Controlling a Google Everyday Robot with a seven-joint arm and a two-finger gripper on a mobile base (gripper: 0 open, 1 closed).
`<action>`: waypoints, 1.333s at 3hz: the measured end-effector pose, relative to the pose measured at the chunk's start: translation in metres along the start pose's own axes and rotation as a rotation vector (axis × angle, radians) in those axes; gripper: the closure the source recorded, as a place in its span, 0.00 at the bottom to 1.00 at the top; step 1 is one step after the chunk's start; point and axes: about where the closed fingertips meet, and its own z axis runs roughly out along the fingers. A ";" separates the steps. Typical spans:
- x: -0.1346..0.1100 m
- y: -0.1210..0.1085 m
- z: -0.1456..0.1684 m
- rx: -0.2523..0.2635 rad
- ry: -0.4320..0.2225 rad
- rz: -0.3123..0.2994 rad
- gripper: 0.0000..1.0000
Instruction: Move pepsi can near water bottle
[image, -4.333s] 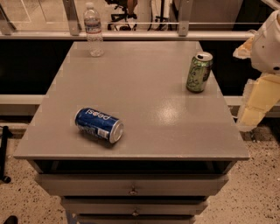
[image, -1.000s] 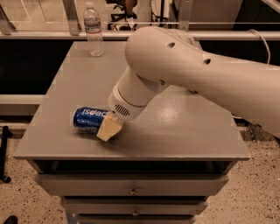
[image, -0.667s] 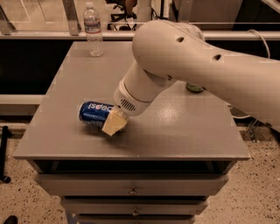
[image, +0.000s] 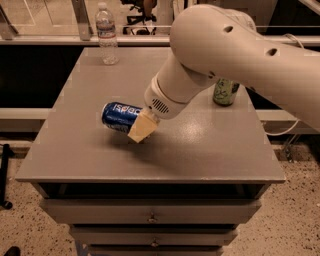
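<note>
Left of centre on the counter (image: 210, 150), your claw (image: 139, 128) is clamped on the right end of the pepsi can (image: 119, 116), which lies sideways, seemingly just off the surface. At the back-left corner stands the water bottle (image: 106, 34), well apart from it. A green can (image: 226, 93) stands at the right, partly behind your arm.

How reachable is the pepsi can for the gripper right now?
Likely yes. The gripper sits at the right end of the pepsi can, which is held on its side just above the table, nothing between them. The green can and water bottle stand far off.
</note>
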 end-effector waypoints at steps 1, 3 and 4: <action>-0.007 -0.013 0.003 0.021 -0.016 -0.003 1.00; -0.040 -0.103 0.029 0.077 -0.067 0.006 1.00; -0.069 -0.146 0.047 0.079 -0.090 0.005 1.00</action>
